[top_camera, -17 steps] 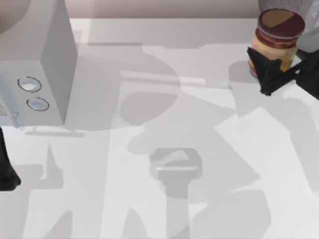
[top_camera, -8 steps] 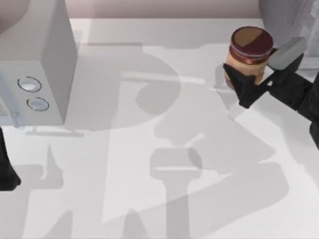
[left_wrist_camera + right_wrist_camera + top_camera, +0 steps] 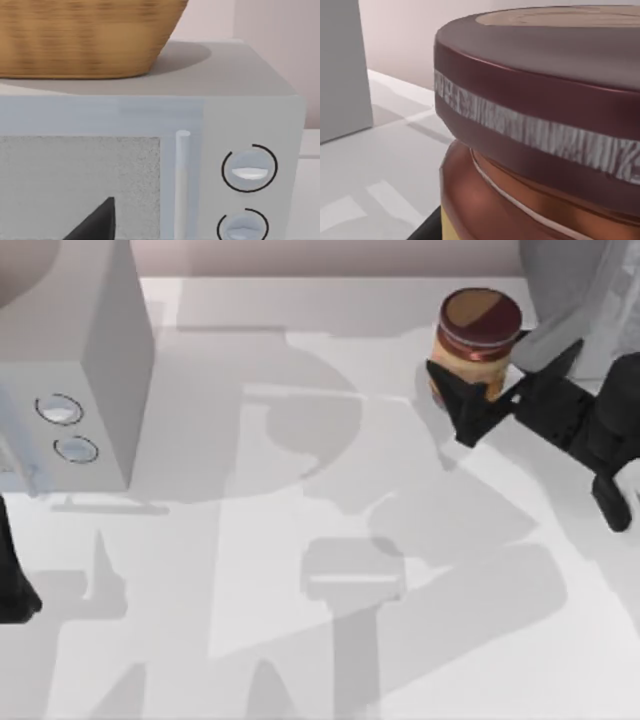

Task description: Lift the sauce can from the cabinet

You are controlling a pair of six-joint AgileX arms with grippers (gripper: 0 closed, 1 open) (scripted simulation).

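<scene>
The sauce can (image 3: 480, 345) sits between the fingers of our right gripper (image 3: 470, 400), up in the air over the table (image 3: 300, 640) at its far right, just in front of the cabinet (image 3: 580, 280). We judge the jaws closed on the can's lower body, since the black fingers (image 3: 452, 400) flank the label band under the maroon lid. In the right wrist view the can (image 3: 540, 120) looms very close, lid rim and silver stripe crossing the frame, so the grasp sits low on the body.

Our left arm (image 3: 12, 580) is parked at the table's left edge, beside the pale box with two dials (image 3: 70, 390) (which carries a woven basket (image 3: 85, 35) on top, seen from the left wrist). We cannot tell how its jaws stand.

What could go wrong: with the grip this low, the top-heavy can could tilt or slip out if we swing sideways quickly. A loosened squeeze would drop it to the table below. Drifting back toward the cabinet could also knock the can against it.
</scene>
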